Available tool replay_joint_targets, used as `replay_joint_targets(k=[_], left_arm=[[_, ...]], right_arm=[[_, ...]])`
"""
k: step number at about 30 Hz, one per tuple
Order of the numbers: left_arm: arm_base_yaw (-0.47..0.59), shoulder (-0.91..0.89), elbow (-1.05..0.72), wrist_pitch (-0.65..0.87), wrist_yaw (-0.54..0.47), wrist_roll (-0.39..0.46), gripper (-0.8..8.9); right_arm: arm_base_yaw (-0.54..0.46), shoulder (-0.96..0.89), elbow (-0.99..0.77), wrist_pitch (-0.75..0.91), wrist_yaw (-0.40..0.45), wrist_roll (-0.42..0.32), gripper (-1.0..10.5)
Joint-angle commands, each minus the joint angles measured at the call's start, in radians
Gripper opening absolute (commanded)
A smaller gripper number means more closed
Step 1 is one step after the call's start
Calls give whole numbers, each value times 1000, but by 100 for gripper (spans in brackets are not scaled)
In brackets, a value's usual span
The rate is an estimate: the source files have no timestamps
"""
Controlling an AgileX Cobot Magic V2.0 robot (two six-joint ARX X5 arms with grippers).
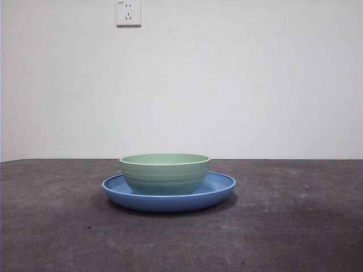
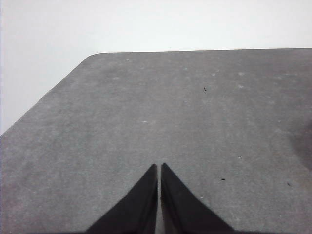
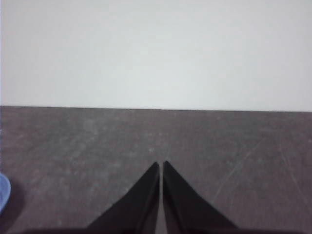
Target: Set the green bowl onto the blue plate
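On the blue plate [image 1: 221, 190], the green bowl [image 1: 165, 173] is sitting upright, slightly off-centre. Beneath the plate, the dark tabletop [image 1: 295, 226] is spreading outward. Away from the plate, the left gripper [image 2: 159, 168] and right gripper [image 3: 161, 165] are hovering with jaws clenched, grasping nothing.

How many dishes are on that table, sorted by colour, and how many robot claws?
Green: 1, the green bowl, sitting on the plate
Blue: 1, the blue plate
Black claws: 2, the left claw and the right claw, both shut
Total: 4
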Motion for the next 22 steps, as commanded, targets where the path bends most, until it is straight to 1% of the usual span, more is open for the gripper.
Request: replay_joint_targets(k=[1, 6, 10, 22], left_arm=[[1, -2, -20, -7, -3, -5, 11], [1, -2, -20, -7, -3, -5, 11], [1, -2, -20, -7, -3, -5, 11], [1, -2, -20, -7, -3, -5, 11]], right_arm=[[-2, -5, -24, -14, 5, 23, 8], [-2, -5, -24, -108, 3, 26, 8], [-2, -5, -24, -216, 3, 29, 8], [-2, -5, -23, -192, 3, 36, 8]])
